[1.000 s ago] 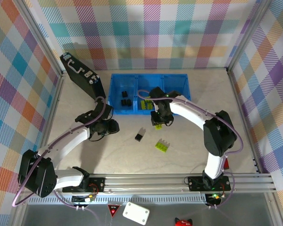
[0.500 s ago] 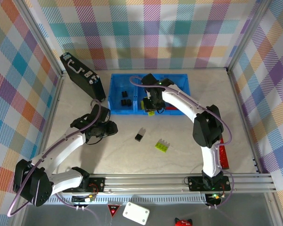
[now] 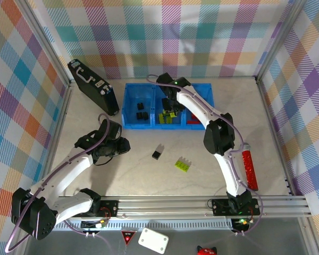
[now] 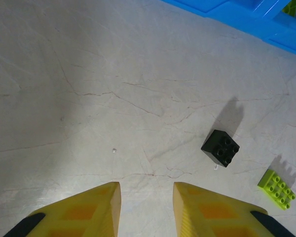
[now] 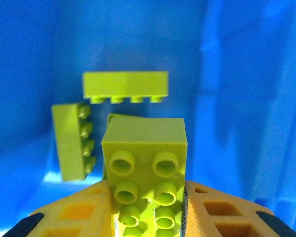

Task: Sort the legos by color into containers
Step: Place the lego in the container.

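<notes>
My right gripper (image 3: pixel 170 110) hangs over the middle compartment of the blue tray (image 3: pixel 149 126), shut on a lime brick (image 5: pixel 144 158). Below it in that compartment lie other lime bricks (image 5: pixel 126 85). The left compartment holds black bricks (image 3: pixel 141 110) and the right one holds red bricks (image 3: pixel 193 120). On the table in front of the tray lie a black brick (image 3: pixel 157 154) (image 4: pixel 220 147) and a lime brick (image 3: pixel 183 164) (image 4: pixel 277 182). My left gripper (image 3: pixel 124 145) (image 4: pixel 146 197) stands open over bare table, left of the black brick, with nothing between its fingers.
A black case with a handle (image 3: pixel 93 86) leans at the back left, beside the tray. A long red tube (image 3: pixel 249 169) lies at the right near the right arm. Checked walls close in the table on three sides.
My right gripper has carried the lime brick from just in front of the tray up and back over the middle compartment. The left arm has drawn back a little to the left.
</notes>
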Controlling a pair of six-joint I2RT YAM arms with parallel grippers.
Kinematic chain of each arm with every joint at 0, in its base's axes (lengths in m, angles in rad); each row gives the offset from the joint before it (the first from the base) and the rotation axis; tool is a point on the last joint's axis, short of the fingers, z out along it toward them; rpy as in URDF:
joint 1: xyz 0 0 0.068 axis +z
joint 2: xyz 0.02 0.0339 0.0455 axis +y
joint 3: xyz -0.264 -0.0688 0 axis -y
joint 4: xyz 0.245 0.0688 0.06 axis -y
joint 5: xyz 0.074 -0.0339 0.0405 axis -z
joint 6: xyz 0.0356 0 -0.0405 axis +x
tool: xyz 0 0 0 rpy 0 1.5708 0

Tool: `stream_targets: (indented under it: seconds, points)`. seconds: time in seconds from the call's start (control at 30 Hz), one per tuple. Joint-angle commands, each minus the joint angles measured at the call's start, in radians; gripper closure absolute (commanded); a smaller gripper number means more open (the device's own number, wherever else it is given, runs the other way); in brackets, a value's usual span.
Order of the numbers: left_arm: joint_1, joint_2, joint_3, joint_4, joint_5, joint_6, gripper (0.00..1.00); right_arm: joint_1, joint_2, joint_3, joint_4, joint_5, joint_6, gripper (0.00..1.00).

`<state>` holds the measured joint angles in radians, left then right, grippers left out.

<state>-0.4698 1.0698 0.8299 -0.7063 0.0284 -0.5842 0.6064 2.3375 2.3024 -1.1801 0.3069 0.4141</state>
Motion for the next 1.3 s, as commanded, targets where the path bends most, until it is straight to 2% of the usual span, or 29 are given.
stream_targets:
  seconds: [0.0,0.67,0.97,1.27]
  points:
    - [-0.007,-0.016,-0.012,-0.028,-0.015,-0.012,0.67,0.003,0.039,0.058,-0.081,0.097,0.081,0.64]
    - [-0.007,-0.003,-0.014,-0.022,-0.014,-0.009,0.67,0.003,0.157,0.036,-0.082,0.162,0.188,0.67]
    - [-0.007,0.009,-0.009,-0.019,-0.009,-0.008,0.66,0.003,0.152,0.026,-0.086,0.16,0.197,0.57]
    - [-0.007,0.023,0.009,-0.01,0.004,-0.006,0.66,0.005,0.057,0.031,-0.091,0.166,0.183,0.5]
